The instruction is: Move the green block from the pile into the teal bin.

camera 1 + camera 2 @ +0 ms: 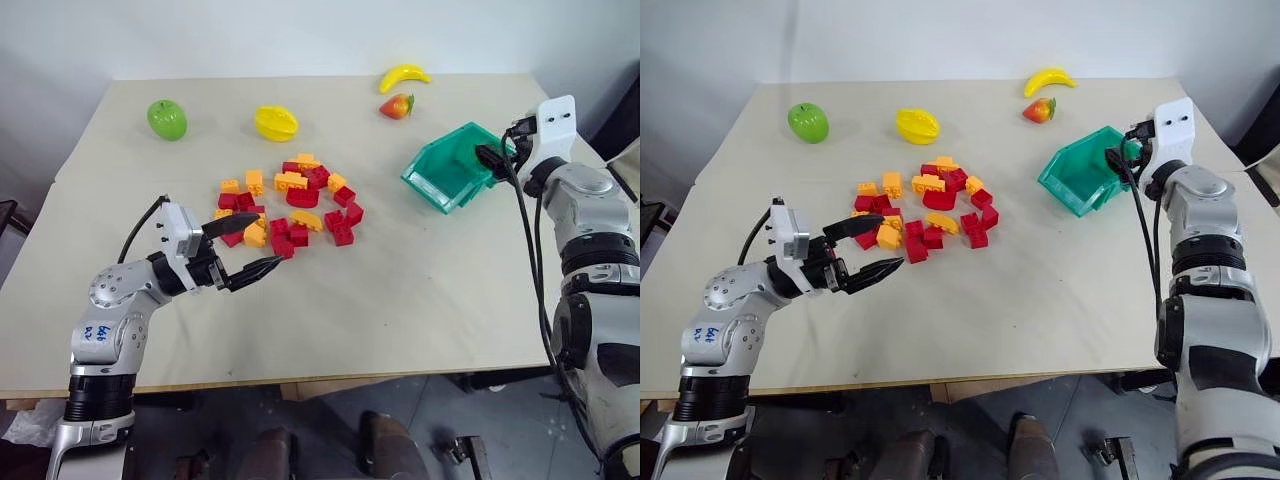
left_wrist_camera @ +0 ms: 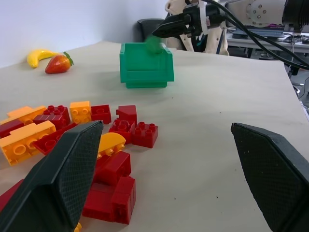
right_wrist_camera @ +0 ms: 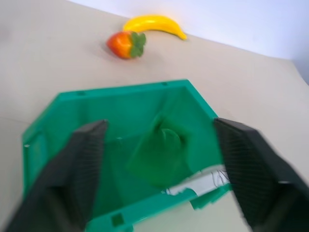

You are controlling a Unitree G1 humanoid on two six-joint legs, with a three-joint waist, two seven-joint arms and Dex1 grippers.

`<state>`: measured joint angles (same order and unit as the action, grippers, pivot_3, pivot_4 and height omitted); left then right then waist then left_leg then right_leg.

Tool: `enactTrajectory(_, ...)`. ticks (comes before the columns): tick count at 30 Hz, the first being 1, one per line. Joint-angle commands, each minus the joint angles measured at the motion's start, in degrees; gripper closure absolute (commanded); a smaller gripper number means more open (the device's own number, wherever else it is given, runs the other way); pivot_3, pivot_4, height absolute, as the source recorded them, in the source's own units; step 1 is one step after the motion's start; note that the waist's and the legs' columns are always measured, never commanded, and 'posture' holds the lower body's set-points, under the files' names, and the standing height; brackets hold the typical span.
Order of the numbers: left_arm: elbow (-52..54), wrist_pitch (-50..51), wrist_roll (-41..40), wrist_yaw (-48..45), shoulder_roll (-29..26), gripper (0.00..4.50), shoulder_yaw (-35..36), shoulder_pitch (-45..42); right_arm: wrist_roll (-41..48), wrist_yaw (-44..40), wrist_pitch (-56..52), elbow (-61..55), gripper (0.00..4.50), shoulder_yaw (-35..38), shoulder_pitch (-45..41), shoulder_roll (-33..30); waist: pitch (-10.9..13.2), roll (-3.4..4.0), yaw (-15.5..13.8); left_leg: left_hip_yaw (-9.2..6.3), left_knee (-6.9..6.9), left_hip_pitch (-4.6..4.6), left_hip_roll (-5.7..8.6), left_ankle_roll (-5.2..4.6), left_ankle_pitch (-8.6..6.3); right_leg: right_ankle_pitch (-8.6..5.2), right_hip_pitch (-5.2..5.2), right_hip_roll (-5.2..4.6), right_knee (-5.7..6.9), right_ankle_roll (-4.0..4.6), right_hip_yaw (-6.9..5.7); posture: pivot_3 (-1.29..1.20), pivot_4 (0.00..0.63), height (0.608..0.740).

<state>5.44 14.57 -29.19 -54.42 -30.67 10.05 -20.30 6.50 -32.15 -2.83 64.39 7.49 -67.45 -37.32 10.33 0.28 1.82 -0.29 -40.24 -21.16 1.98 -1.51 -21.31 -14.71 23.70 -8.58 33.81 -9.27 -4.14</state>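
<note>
Right wrist view, entry one: the right end effector (image 3: 159,159), two black fingers standing wide apart, holds nothing. Between and just beyond them a blurred small dark green plastic toy brick (image 3: 161,152) shows against the inside of the teal-green rectangular plastic storage bin (image 3: 63,108) with its sloped open front. Whether the green brick is in the air or already resting on the bin floor cannot be told; it touches neither finger.

Entry two, left wrist view: the same brick appears as a green smear (image 2: 154,43) at the bin's upper rim, directly under the right end effector's fingertips.

Entry three: heap of small red and orange-yellow plastic toy bricks (image 1: 290,205), mid-surface, no green piece visible among them.

Entry four: left end effector (image 1: 250,250), fingers fully spread, empty, hovering just beside the near edge of the heap.

Entry five, bystanders on the pale surface (image 1: 420,300): bright green round apple (image 1: 167,119), yellow lemon-shaped toy fruit (image 1: 276,123), yellow banana (image 1: 403,76), red strawberry (image 1: 397,105), all well apart from the heap.

Status, as a judgement: pick and carry appear done and the release looks made over the bin. Left to confirm: brick settled inside; right arm to draw clear.
</note>
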Motion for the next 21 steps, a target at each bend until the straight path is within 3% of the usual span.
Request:
enactTrajectory(1, 1.6, -1.5, -0.4, 0.5, -0.3, 0.00, 1.1, 1.1, 1.6, -4.9, 4.3, -0.4, 0.03, 2.1, -1.4, -0.9, 0.0, 0.00, 0.0, -0.01, 0.00, 0.00, 0.00, 0.00, 0.00, 0.00, 0.00, 0.00, 0.00, 0.00, 0.00, 0.00, 0.150, 0.740)
enactTrajectory(3, 1.9, -1.8, -0.4, 0.7, -0.4, 0.00, 1.3, 1.6, 1.8, -6.7, 6.4, -0.6, 0.03, 2.5, -1.1, -1.3, 0.0, 0.07, 0.0, 0.00, 0.00, 0.00, -0.01, 0.00, 0.00, 0.00, 0.00, 0.00, -0.01, 0.00, 0.00, 0.00, 0.150, 0.740)
enactTrajectory(6, 1.7, -3.6, 1.3, 1.3, -2.1, 0.00, 2.7, 3.5, 7.4, -24.0, 6.7, -8.4, 0.03, 3.4, 3.3, -1.6, 0.0, 0.08, 0.0, -0.01, 0.00, 0.01, -0.01, 0.01, 0.00, 0.00, 0.00, 0.00, 0.00, 0.00, 0.00, 0.00, 0.150, 0.740)
enactTrajectory(8, 1.0, -3.7, 2.6, 1.3, -4.4, 0.00, 3.7, 5.9, 12.7, -34.8, 3.6, -19.9, 0.03, 3.4, 10.8, -2.1, 0.0, 0.09, -0.1, -0.04, 0.03, 0.01, -0.05, 0.01, 0.00, 0.00, -0.01, 0.03, -0.04, 0.00, -0.05, 0.00, 0.150, 0.740)
enactTrajectory(10, 0.6, -4.9, 3.2, 0.6, -6.0, 0.00, 4.6, 8.3, 16.5, -40.1, 0.0, -30.3, 0.03, 3.4, 18.5, -2.9, 0.1, 0.10, -0.2, -0.12, 0.05, 0.01, -0.18, 0.01, 0.00, 0.00, -0.02, 0.02, -0.01, 0.00, -0.12, 0.00, 0.150, 0.740)
enactTrajectory(15, 1.6, -9.0, 5.6, 0.8, -8.7, 0.00, 7.3, 15.6, 22.4, -44.0, -7.1, -58.1, 0.03, 2.9, 40.7, -5.8, 0.1, 0.17, -1.1, -0.17, 0.04, -0.01, -0.24, 0.01, -0.01, 0.00, -0.05, -0.07, -0.03, 0.00, -0.17, 0.00, 0.150, 0.740)
enactTrajectory(21, 3.7, -9.2, 5.1, 3.4, -8.7, 0.00, 10.3, 20.4, 22.3, -42.0, -8.3, -68.2, 0.03, 4.8, 56.4, -7.4, 0.1, 0.19, -1.8, 0.04, -0.03, 0.20, -0.35, 0.06, -0.01, 0.00, -0.20, -0.06, -0.04, 0.01, -0.13, 0.00, 0.150, 0.740)
